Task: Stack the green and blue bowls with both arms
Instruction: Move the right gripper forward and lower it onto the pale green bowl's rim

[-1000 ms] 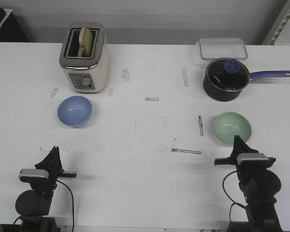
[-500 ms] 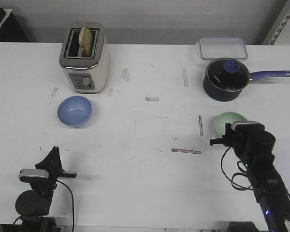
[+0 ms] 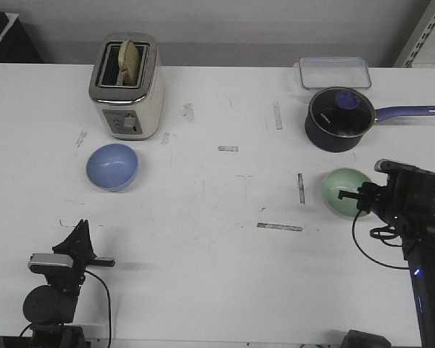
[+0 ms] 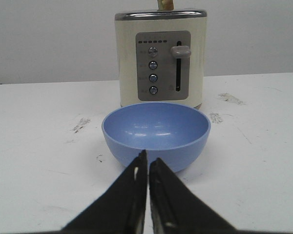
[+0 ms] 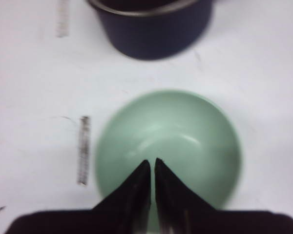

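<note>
The blue bowl [image 3: 112, 166] sits at the left in front of the toaster, and in the left wrist view the blue bowl [image 4: 156, 132] is just beyond my fingertips. My left gripper [image 3: 80, 229] rests near the table's front edge, shut and empty, its tips [image 4: 147, 158] short of the bowl's wall. At the right, the green bowl [image 3: 343, 190] stands in front of the saucepan. My right gripper [image 3: 346, 196] hangs raised over it, shut with nothing in it. Its tips [image 5: 152, 163] point down over the green bowl's [image 5: 185, 136] hollow.
A cream toaster [image 3: 125, 87] with bread in it stands at the back left. A dark saucepan [image 3: 338, 118] with a lid and long blue handle is just behind the green bowl. Behind that lies a clear container [image 3: 333, 72]. Tape marks dot the white table [image 3: 225, 188].
My right arm has moved forward and slightly right, ending over the green bowl. The left arm and both bowls have stayed put.
</note>
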Controlling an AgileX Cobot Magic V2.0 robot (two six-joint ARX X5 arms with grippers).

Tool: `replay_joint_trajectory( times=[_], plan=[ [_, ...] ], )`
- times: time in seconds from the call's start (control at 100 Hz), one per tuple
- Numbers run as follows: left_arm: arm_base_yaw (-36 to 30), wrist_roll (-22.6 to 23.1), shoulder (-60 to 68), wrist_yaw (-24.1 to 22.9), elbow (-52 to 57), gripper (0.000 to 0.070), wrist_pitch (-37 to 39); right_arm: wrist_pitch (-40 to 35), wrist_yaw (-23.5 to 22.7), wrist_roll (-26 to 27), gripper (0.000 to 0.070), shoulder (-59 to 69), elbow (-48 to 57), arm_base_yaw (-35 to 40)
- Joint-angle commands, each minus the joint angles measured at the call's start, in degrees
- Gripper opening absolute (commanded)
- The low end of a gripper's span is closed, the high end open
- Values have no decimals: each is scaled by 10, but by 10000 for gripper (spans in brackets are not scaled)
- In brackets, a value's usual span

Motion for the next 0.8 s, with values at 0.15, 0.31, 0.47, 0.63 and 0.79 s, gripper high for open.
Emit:
replay_joint_trajectory(
  times=[0.15, 0.31, 0.47, 0.63, 0.79],
  plan=[
    [1, 0, -1, 1, -12, 2, 7, -19, -80, 15, 99, 34, 21, -84],
    [1, 0, -1, 1, -12, 2, 7, -21, -91, 14, 357, 39, 21, -123],
    [1, 0, -1, 1, -12, 2, 7, -21, -91, 11, 361, 63, 21, -138],
    [1, 0, -1, 1, -12, 2, 7, -12, -91, 10, 361, 108, 21, -136],
    [1, 0, -1, 1, -12, 2, 7, -3, -91, 11, 361, 158, 21, -128]
  ],
)
